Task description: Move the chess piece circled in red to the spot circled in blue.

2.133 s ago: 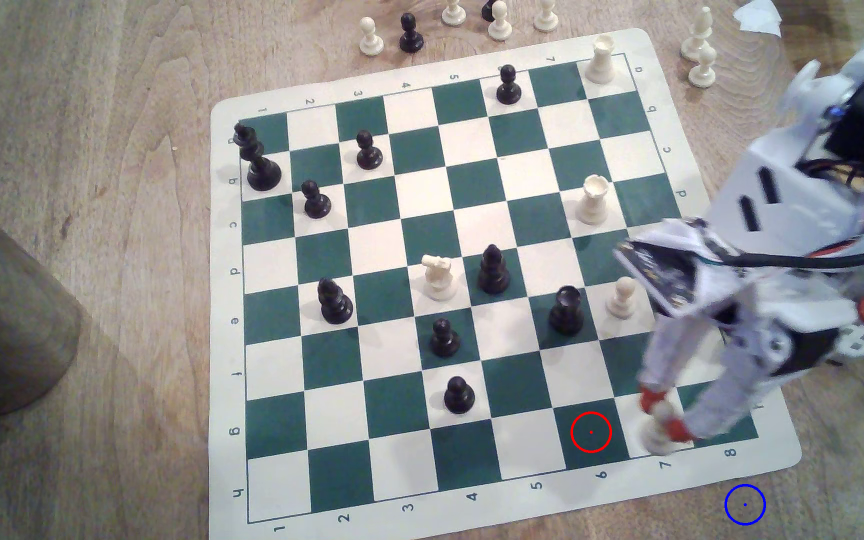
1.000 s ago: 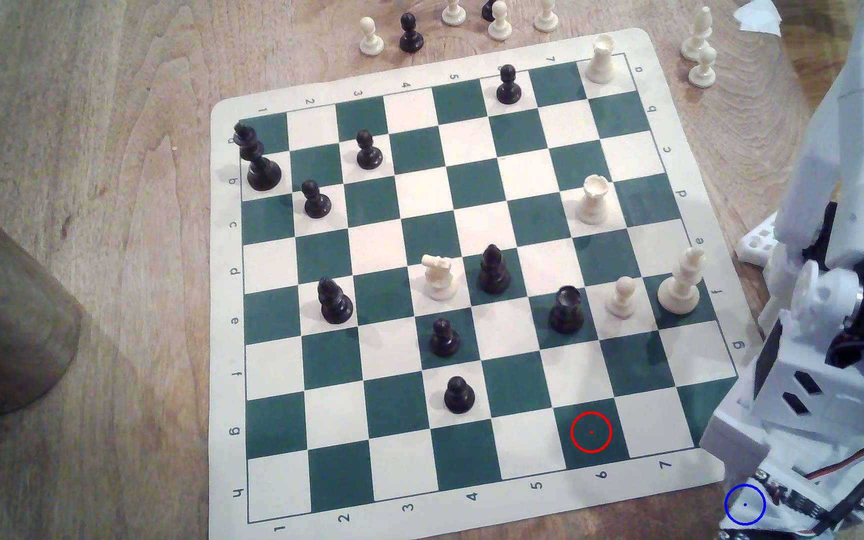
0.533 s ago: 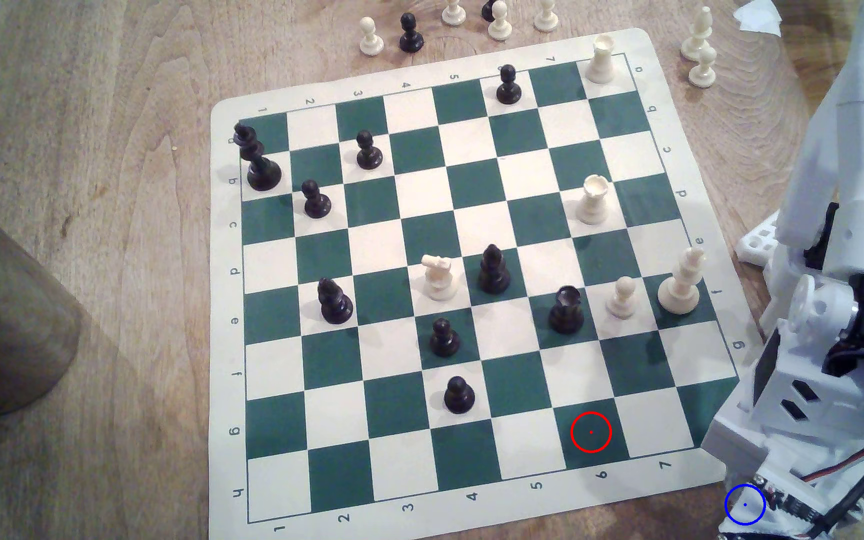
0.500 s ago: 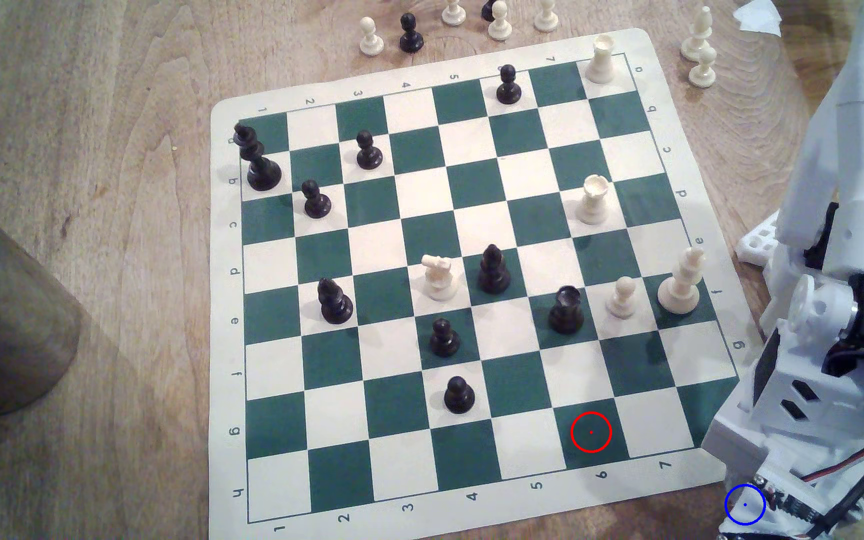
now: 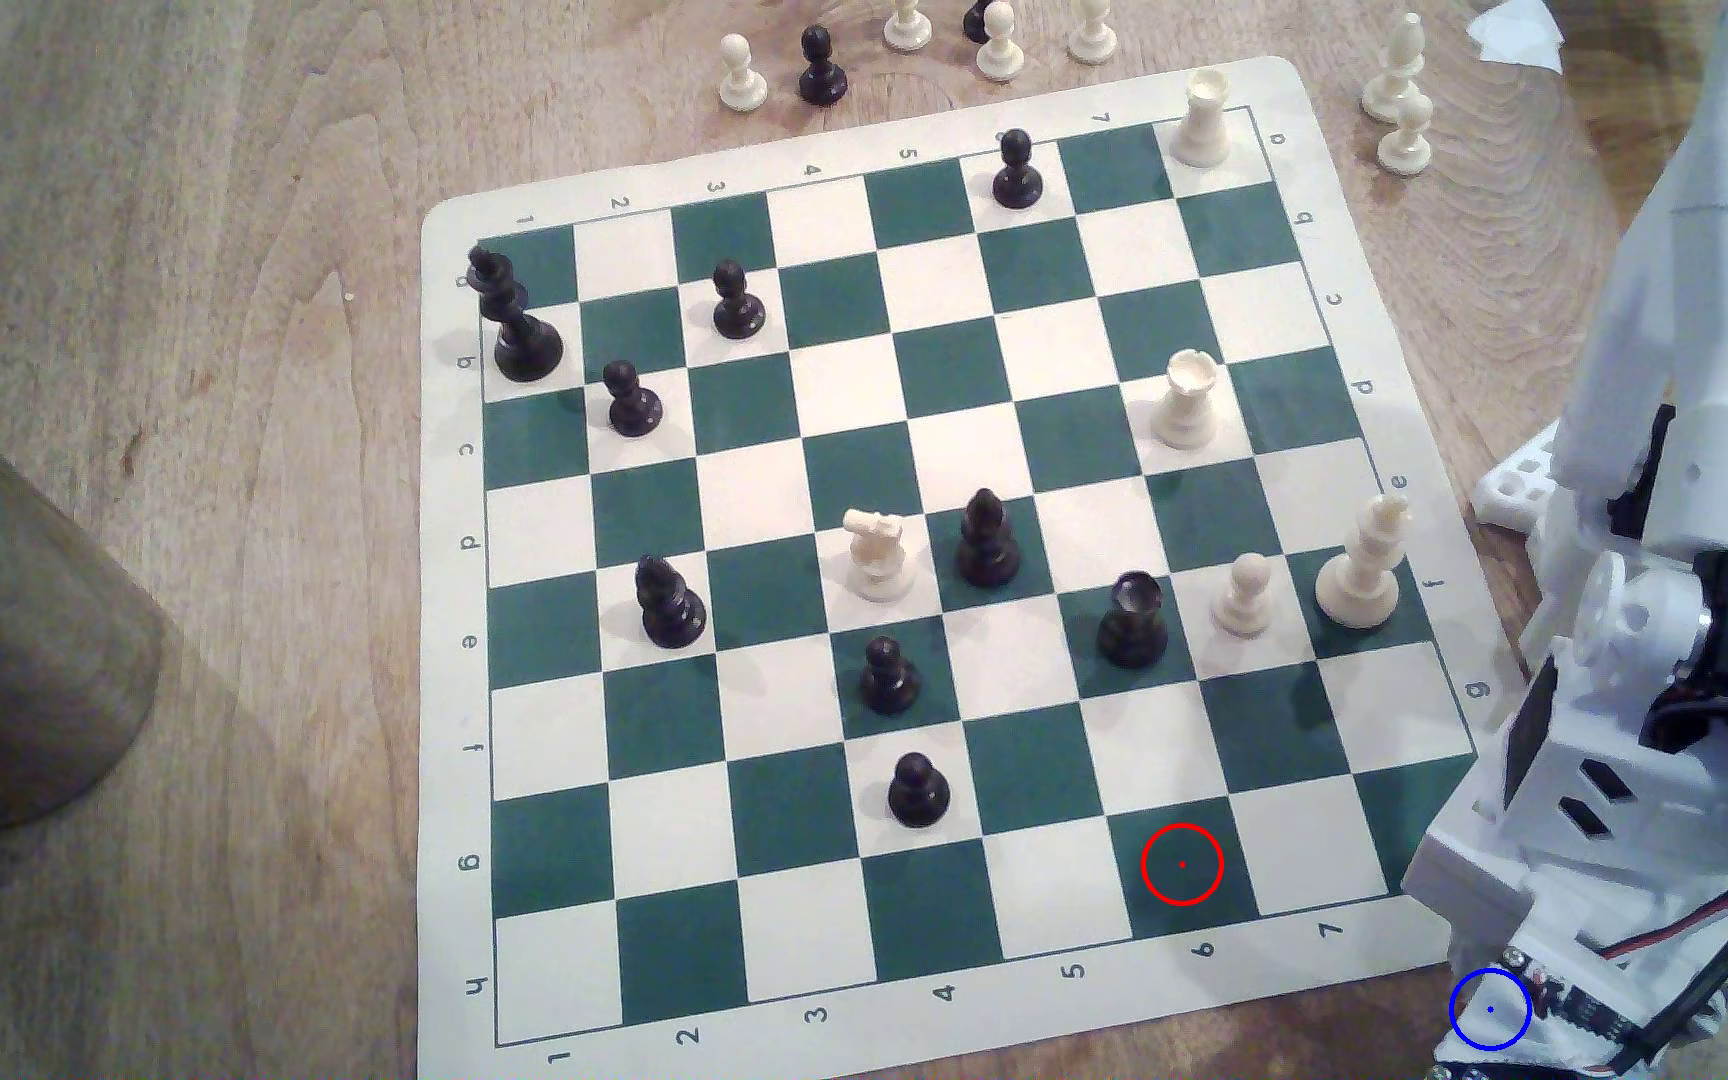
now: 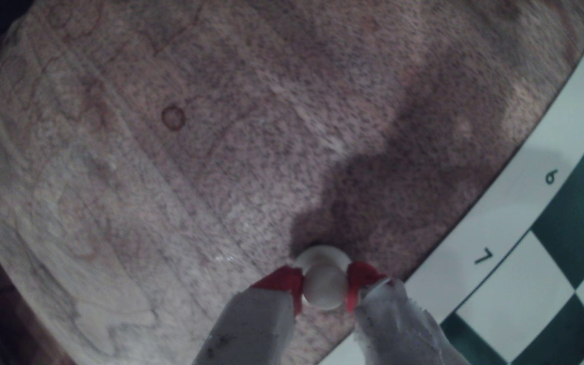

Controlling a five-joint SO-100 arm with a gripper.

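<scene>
A: Where is the white pawn (image 6: 323, 285) right now?

B: In the wrist view it sits between the 2 red-tipped fingers (image 6: 285, 280) of the pincer (image 6: 324, 286), which is closed on its ball head. Its flared base shows just past the head, over bare wood of the table (image 6: 213, 140), just off the mat's corner by the 7 label. I cannot tell whether the base touches the wood yet.

A: And the blue ring (image 5: 1489, 1008)?

B: In the exterior view it lies on wood beside the mat's near right corner, with the arm's wrist covering most of it. The pawn looks to be at or very near it, though the arm hides the piece there. The red ring (image 5: 1182, 864) marks an empty green square.

A: How will the piece handle?

B: My guess: light, hard, smooth plastic, so slippery against a pinch on a round head. It could squirt out or swing if the grip is off-centre. The neck under the ball would be the surer hold. Not fragile; a drop would only make it roll or topple.

A: Any containers?

B: 1 candidate, a brown cylinder (image 5: 8, 623) at the exterior view's left, standing upright on the table. I cannot see inside it. Captured pieces just stand loose on the wood beyond the chess mat (image 5: 1379, 950).
</scene>
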